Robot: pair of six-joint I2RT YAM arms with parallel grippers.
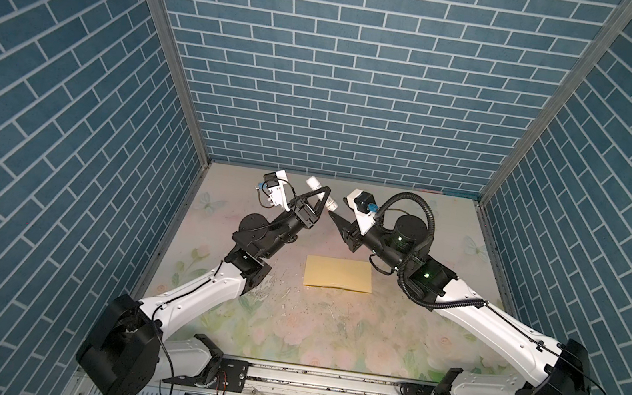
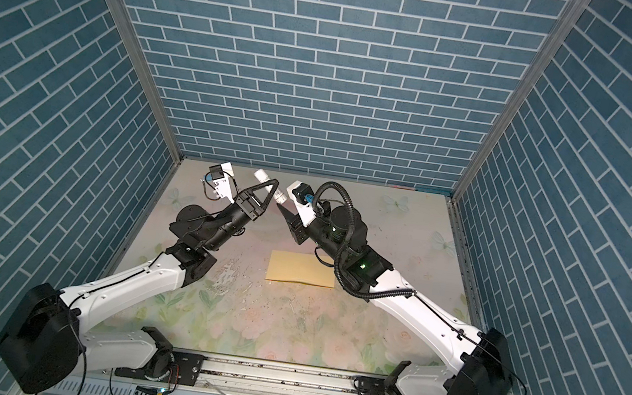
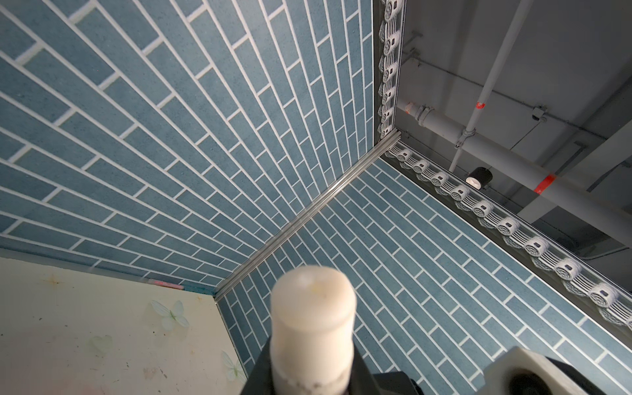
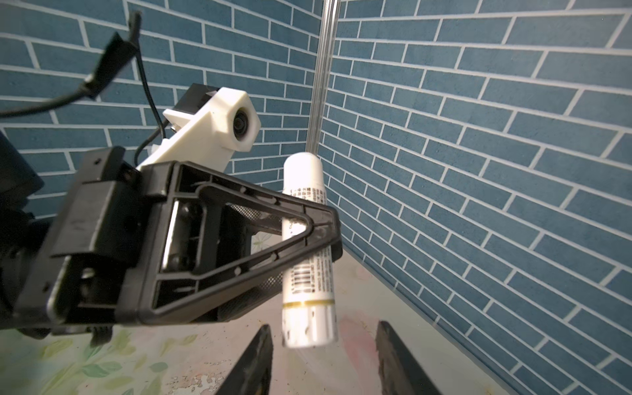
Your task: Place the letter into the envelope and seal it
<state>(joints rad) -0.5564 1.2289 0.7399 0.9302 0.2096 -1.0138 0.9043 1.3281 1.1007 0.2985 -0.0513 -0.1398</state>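
Up near the middle of both top views, my left hand (image 1: 322, 194) is clamped across a white glue stick (image 1: 314, 183), lifted clear of the tabletop (image 1: 287, 329). My right hand (image 1: 333, 218) stands at the stick's lower end with its jaws apart.

The envelope (image 1: 338, 274) lies flat at the centre of the frame, well apart from both hands. The letter is nowhere visible, and I cannot tell whether it is inside.

My left grip is narrow and sits mid-barrel. If my right hand closes off-centre, I judge the stick could pivot, slip or drop onto the envelope.

The right wrist view shows what the top views hide: the glue stick's (image 4: 307, 178) ridged end hangs between my right fingers (image 4: 260, 359) with a gap on each side. Only the top views show the envelope. The left wrist view gives just a blurred stick end (image 3: 313, 307) at lower centre.
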